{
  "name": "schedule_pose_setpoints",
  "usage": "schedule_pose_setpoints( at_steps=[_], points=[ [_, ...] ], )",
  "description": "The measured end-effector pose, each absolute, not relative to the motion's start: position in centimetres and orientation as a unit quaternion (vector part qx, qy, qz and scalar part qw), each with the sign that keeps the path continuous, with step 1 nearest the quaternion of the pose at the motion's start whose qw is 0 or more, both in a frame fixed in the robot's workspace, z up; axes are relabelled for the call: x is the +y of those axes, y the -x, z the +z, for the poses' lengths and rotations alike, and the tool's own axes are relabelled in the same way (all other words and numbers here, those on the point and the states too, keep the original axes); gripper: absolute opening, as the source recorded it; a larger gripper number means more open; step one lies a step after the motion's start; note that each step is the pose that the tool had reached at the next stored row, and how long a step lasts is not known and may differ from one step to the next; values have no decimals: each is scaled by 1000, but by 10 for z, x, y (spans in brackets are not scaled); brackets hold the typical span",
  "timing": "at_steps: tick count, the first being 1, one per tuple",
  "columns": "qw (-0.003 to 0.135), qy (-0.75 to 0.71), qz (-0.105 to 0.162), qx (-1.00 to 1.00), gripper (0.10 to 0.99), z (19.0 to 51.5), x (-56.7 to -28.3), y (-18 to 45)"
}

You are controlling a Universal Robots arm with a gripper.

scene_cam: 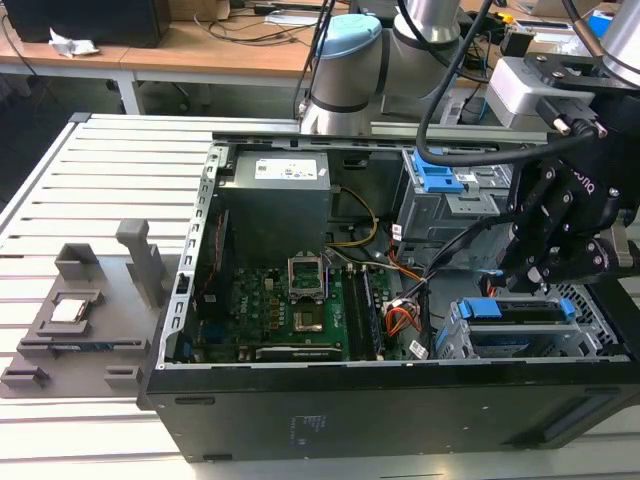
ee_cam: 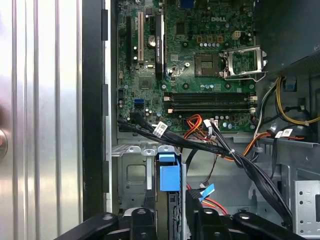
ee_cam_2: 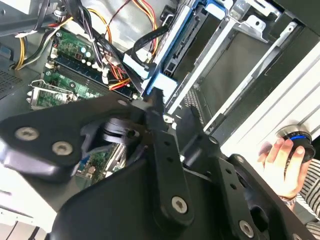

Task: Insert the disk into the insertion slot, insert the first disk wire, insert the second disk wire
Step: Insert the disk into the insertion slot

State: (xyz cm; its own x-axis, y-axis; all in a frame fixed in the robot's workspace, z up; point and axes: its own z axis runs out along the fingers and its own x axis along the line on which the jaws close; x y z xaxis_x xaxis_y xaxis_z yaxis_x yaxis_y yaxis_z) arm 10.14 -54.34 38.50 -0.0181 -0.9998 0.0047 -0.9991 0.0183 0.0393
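The disk (scene_cam: 515,318), silver with a bright blue carrier, stands on edge in the insertion slot (scene_cam: 452,338), the low silver cage at the exterior view's lower right corner of the open computer case. My black gripper (scene_cam: 530,285) comes down onto its upper edge. In the first wrist view the two fingers (ee_cam: 150,220) flank the disk (ee_cam: 169,176) just behind its blue tab, closing on it. In the second wrist view a fingertip (ee_cam_2: 157,100) touches the blue carrier (ee_cam_2: 172,55). Loose black and coloured wires (ee_cam: 200,145) run past the cage.
A taller grey cage with a blue latch (scene_cam: 435,175) stands behind the low one. The motherboard (scene_cam: 290,310) and power supply (scene_cam: 275,200) fill the case's left. Grey fixtures (scene_cam: 80,310) sit on the slatted table. A person's hand (ee_cam_2: 280,160) holds a round knob.
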Motion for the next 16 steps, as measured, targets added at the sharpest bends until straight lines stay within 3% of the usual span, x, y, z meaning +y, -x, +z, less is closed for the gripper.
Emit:
schedule_pose_setpoints(
  at_steps=[4, 16],
  points=[
    [15, -701, -12, -713, 114, 385, -543, -101],
    [15, -701, -13, -713, 106, 385, -543, -104]
  ],
)
